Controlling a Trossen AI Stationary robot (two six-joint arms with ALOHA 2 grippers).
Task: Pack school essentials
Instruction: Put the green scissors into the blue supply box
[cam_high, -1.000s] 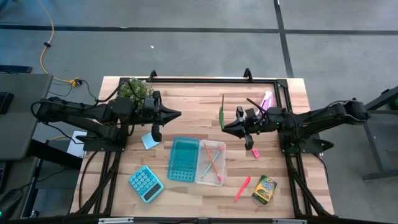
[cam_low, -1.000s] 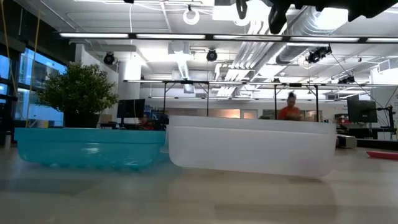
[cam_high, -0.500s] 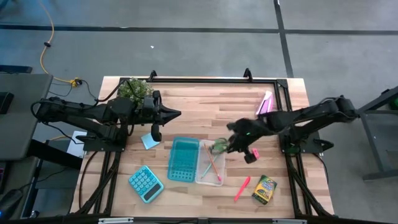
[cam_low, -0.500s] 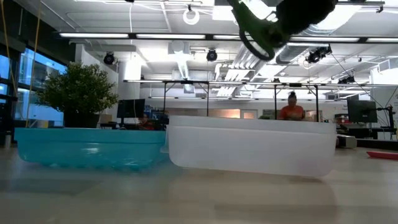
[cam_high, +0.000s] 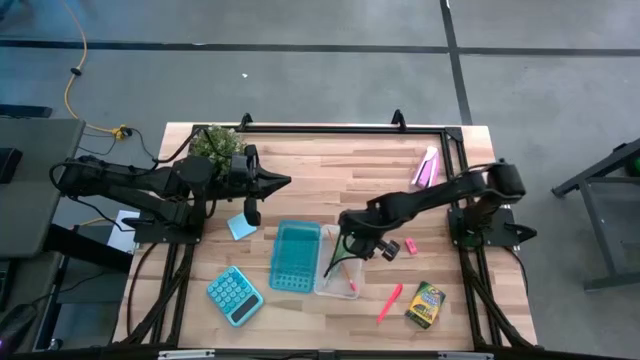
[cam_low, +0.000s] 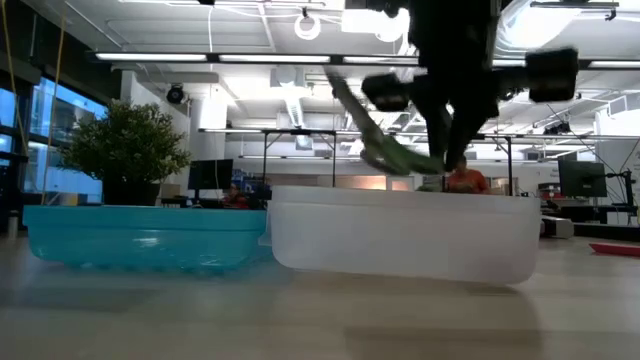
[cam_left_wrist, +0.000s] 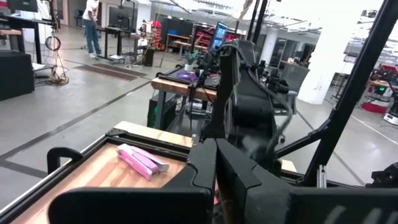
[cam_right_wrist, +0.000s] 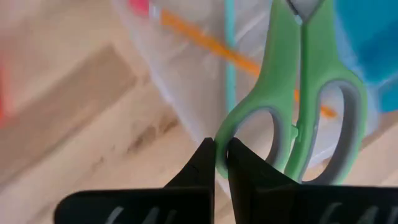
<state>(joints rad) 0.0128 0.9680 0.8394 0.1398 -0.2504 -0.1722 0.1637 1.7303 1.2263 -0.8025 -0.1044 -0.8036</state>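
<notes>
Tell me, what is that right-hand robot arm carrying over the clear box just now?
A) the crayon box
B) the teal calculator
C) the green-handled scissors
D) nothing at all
C: the right gripper is pinched shut on one loop of the green-handled scissors, which hang above the clear box; the calculator and crayon box lie on the table.

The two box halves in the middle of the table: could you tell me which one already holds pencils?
The clear half, on the right, with thin pencils lying in it; the teal half beside it shows none.
</notes>
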